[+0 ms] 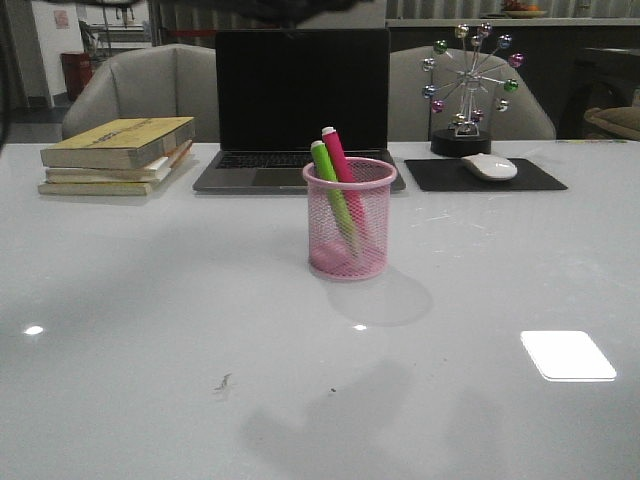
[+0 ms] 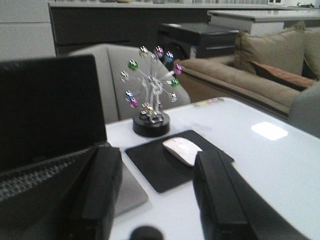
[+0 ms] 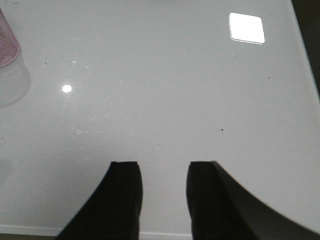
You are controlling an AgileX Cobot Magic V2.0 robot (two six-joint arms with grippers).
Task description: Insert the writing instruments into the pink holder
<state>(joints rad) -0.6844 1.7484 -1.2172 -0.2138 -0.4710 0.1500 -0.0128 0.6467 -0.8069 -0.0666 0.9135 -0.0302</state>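
The pink holder (image 1: 349, 219), a round wire-mesh cup, stands upright on the white table in front of the laptop. Both markers lean inside it: the lime green marker (image 1: 329, 182) and the magenta marker (image 1: 337, 152), tops sticking out above the rim. A sliver of the holder (image 3: 7, 42) shows at the edge of the right wrist view. My left gripper (image 2: 157, 152) is open and empty, raised above the table near the laptop and mouse pad. Raised over bare table near its front edge, my right gripper (image 3: 164, 164) is open and empty. Neither gripper appears in the front view.
An open black laptop (image 1: 298, 110) sits behind the holder. A stack of books (image 1: 115, 155) lies at the back left. A white mouse (image 1: 489, 166) rests on a black pad (image 1: 484, 175) at the back right, with a ferris-wheel ornament (image 1: 467, 88) behind it.
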